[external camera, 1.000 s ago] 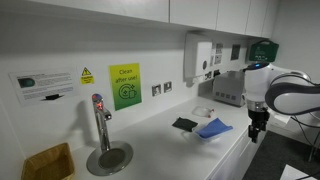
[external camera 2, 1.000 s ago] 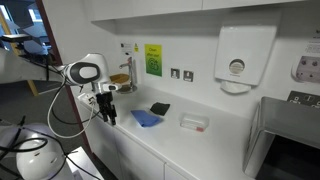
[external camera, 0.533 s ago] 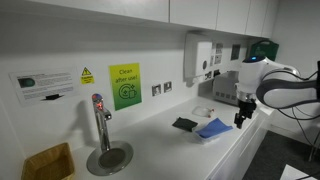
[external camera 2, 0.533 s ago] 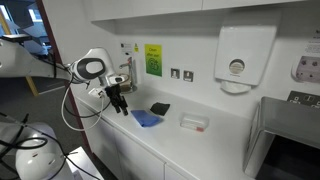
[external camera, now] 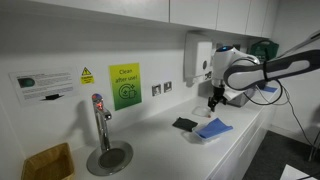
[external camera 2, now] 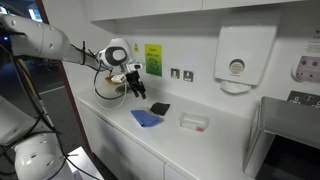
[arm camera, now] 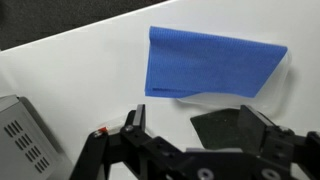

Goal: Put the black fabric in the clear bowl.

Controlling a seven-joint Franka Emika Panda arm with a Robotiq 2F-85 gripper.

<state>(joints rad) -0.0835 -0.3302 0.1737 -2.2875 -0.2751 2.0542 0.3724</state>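
Black and spread wide, the gripper (arm camera: 192,122) hangs over the white surface (arm camera: 80,70) with nothing between its fingers (arm camera: 134,124). In the wrist view the black fabric (arm camera: 218,128) lies flat on the surface just below the gripper, partly hidden behind one finger. Just beyond it lies the blue cloth (arm camera: 212,67), flat and larger; whether the two touch cannot be told. A grey perforated object (arm camera: 20,140) sits at the edge of that view. In an exterior view the gripper (external camera 2: 138,89) points down, raised clear of the surface and near both cloths. There the black fabric (external camera 2: 159,108) lies towards the wall and the blue cloth (external camera 2: 147,118) towards the front edge. The clear bowl (external camera 2: 194,122) stands apart from both, something small and red showing at it. The fabric lies outside the bowl.
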